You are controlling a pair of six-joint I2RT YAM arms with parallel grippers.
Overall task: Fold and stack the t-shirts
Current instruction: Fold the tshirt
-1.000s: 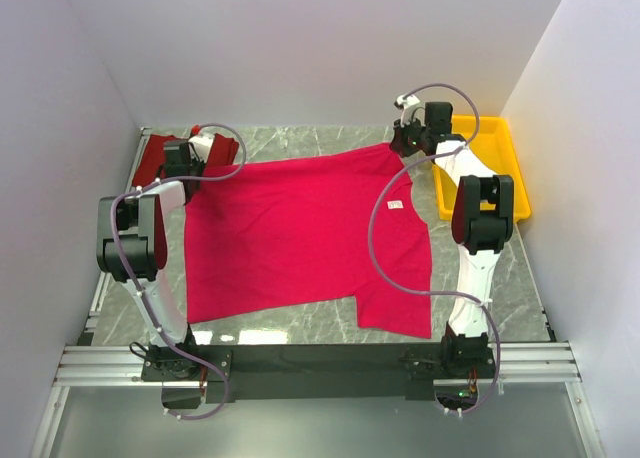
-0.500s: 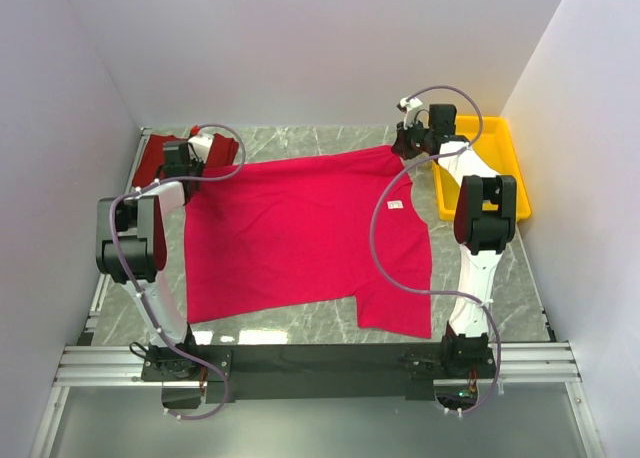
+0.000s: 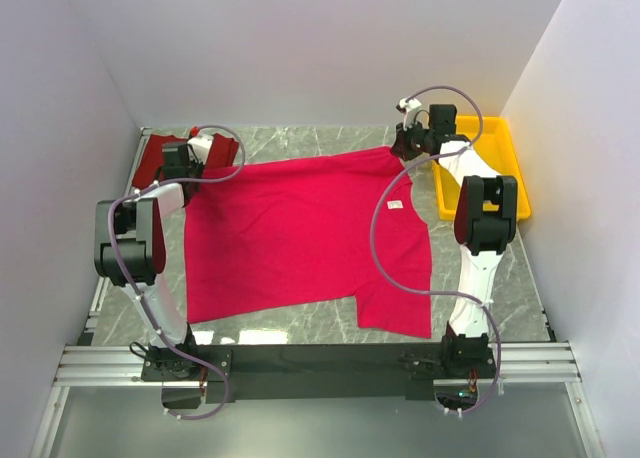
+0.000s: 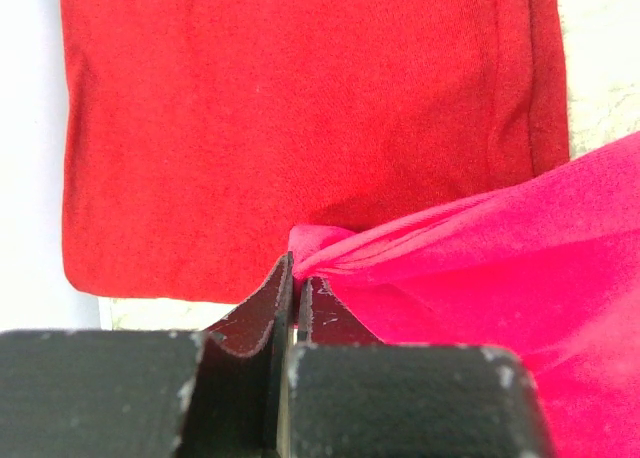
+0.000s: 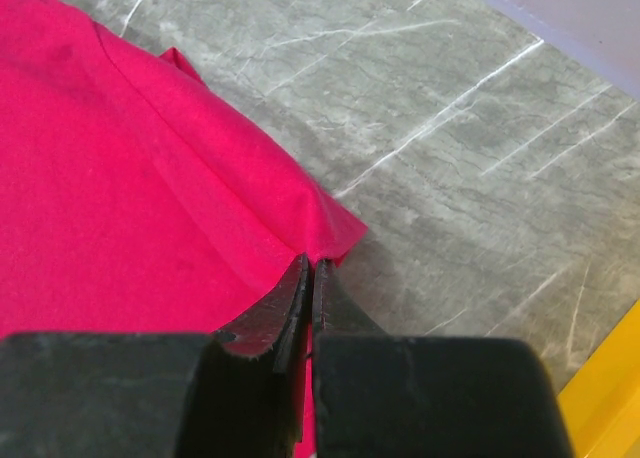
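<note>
While the bright crimson-pink cloth t-shirt (image 3: 300, 233) lies spread on the grey marble table (image 3: 520, 288) | darker brick-red cloth t-shirt (image 3: 155, 158) flat, just beyond its far-left corner | left gripper (image 4: 295, 278) clamped on that corner | right gripper (image 5: 308, 270) pinched tight on its far-right corner | yellow plastic tray (image 3: 505, 163) to its right

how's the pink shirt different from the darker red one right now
The crimson-pink t-shirt is brighter, the brick red t-shirt darker. The pink one lies spread across the table; the red one is a compact rectangle at the far left corner. The left gripper and right gripper pinch the pink one's far corners; the red one is unheld. Both are cloth.
</note>
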